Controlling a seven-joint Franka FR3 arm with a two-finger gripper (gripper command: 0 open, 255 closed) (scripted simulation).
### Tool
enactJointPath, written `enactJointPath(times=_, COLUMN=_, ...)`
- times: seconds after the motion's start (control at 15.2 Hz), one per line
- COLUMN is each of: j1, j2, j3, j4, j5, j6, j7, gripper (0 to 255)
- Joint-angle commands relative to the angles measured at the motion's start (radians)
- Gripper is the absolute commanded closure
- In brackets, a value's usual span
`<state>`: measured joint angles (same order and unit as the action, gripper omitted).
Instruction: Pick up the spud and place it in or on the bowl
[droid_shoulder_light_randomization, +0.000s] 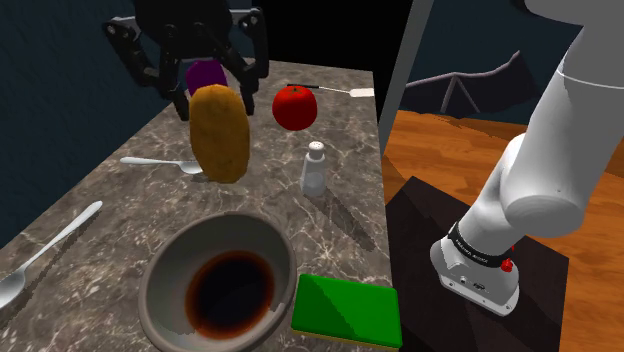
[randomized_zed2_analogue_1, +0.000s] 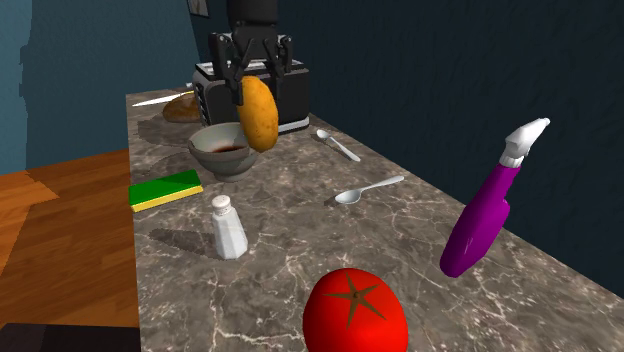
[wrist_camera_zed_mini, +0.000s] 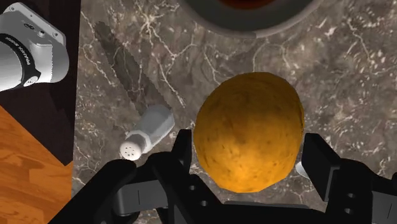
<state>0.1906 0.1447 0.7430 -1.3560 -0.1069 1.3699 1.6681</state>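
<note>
Slippage as the chief worry: claw (droid_shoulder_light_randomization: 212, 85) clamped on the upper end of the spud (droid_shoulder_light_randomization: 220, 132) alone, most of its length hanging below the fingers, well clear of the surface (droid_shoulder_light_randomization: 110, 210). Liable to swing or slide out under any quick move.

Upper left of the shoulder view for the spud, with the bowl (droid_shoulder_light_randomization: 165, 262) at lower centre. Upper centre of the second exterior view, spud (randomized_zed2_analogue_1: 258, 113) overlapping the right rim of the bowl (randomized_zed2_analogue_1: 222, 162). Seen from the wrist, bare surface beneath the spud (wrist_camera_zed_mini: 248, 130) and the bowl (wrist_camera_zed_mini: 216, 22) a little ahead, so judged not yet over the bowl.

Early release: a fall onto the surface short of the rim, perhaps a roll toward the shaker (droid_shoulder_light_randomization: 314, 165) right of centre. Low carry: a knock of the hanging end against the rim. High drop: a bounce out, or a tipped bowl, with the sponge (droid_shoulder_light_randomization: 348, 308) just beside it at lower right.

Bowl: grey, upright, a dark reddish-brown patch at the bottom; liquid or glaze, cannot tell. Nothing else inside. Shaker: upright, holed cap, contents hidden.
</note>
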Motion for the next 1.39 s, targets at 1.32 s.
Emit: enactJointPath(times=1.32, j1=0.084, j2=-0.05, j3=0.064, j4=-0.24, j5=0.045, j6=0.198, j7=0.17, gripper=255)
